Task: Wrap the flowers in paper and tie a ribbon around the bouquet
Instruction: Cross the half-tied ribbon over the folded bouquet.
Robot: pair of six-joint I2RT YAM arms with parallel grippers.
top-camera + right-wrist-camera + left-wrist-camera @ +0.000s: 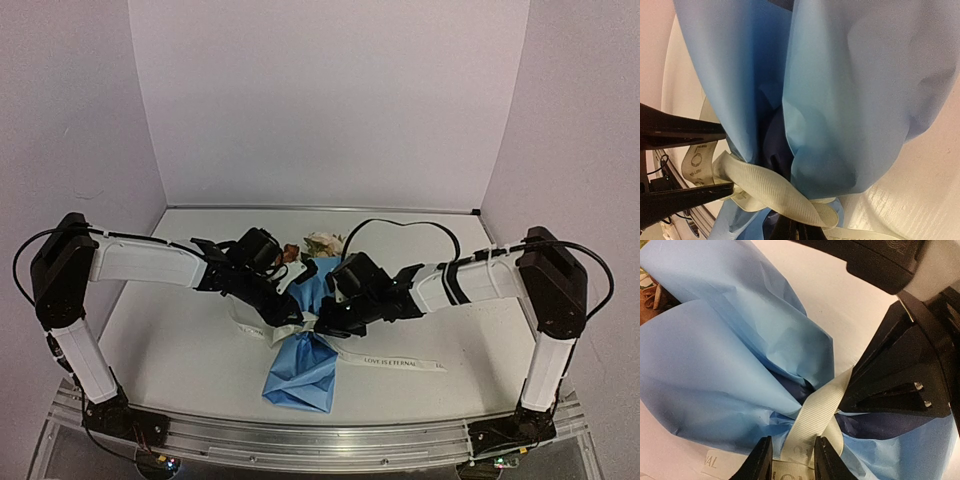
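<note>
The bouquet lies on the table with its flowers (322,243) at the far end, a rust bloom (650,295) peeking out. The light-blue paper (305,370) (715,365) (865,100) is pinched to a narrow waist. The cream ribbon (400,360) (815,410) (770,192) loops loosely round that waist, its printed tail trailing right. My left gripper (288,322) (792,460) is open, one jaw on each side of the ribbon band. My right gripper (322,326) (792,232) is shut, its tips (845,399) against the ribbon at the waist; whether it pinches anything is hidden.
The white table (180,340) is boxed in by pale walls on three sides. An aluminium rail (320,440) runs along the near edge. A black cable (400,224) arches over the right arm. The left gripper's fingers (685,131) show at the left of the right wrist view.
</note>
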